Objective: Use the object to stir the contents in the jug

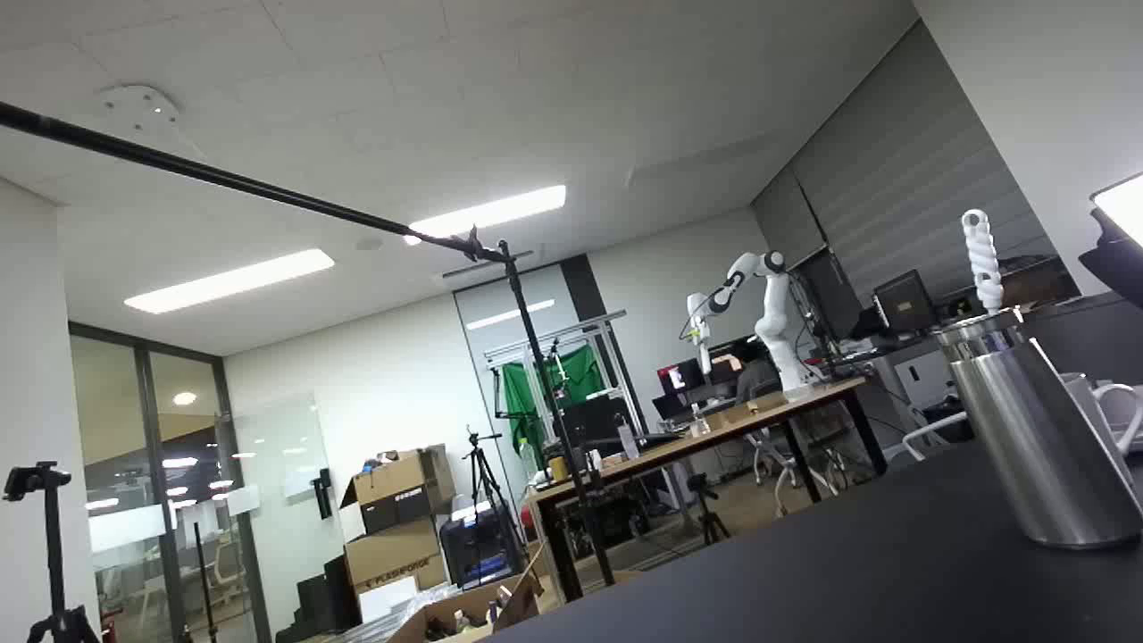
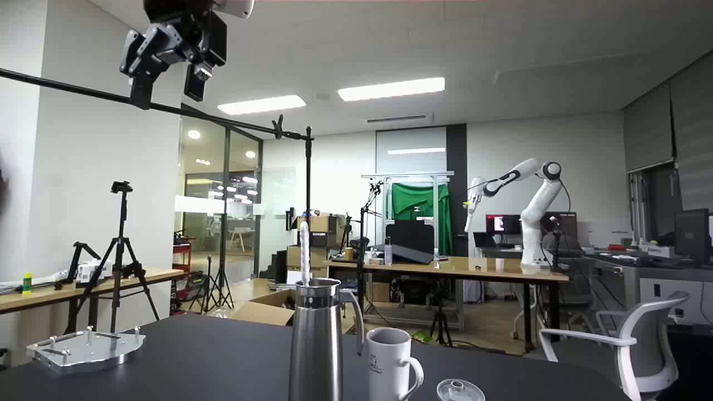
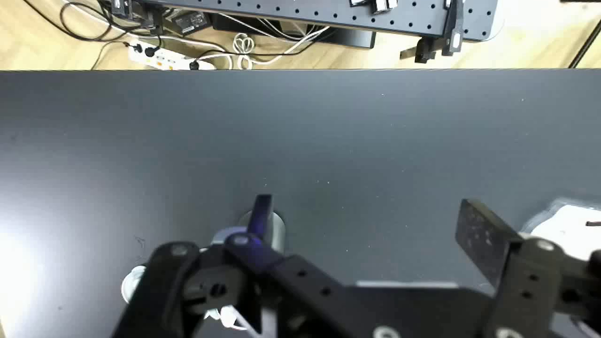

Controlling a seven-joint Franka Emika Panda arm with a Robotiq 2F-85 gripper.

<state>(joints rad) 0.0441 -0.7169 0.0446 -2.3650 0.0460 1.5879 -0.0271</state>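
The gripper (image 2: 168, 92) hangs high over the tabletop (image 2: 223, 356), spread wide, with nothing in its grasp. The pale twisted stirrer (image 2: 304, 253) stands nearly upright inside the steel jug (image 2: 316, 351), its top poking above the rim, presumably for easy grasping from overhead.

The angular black metal gripper (image 2: 168, 89) has flat, rectangular black fingers (image 2: 142, 92) and grey-edged, bolted links (image 2: 172, 38). Above the gripper is a smooth, white, rounded arm casing (image 2: 238, 6). In the wrist view, round silvery screw heads (image 3: 544, 245) dot the gripper's links, one link tinged violet-blue.
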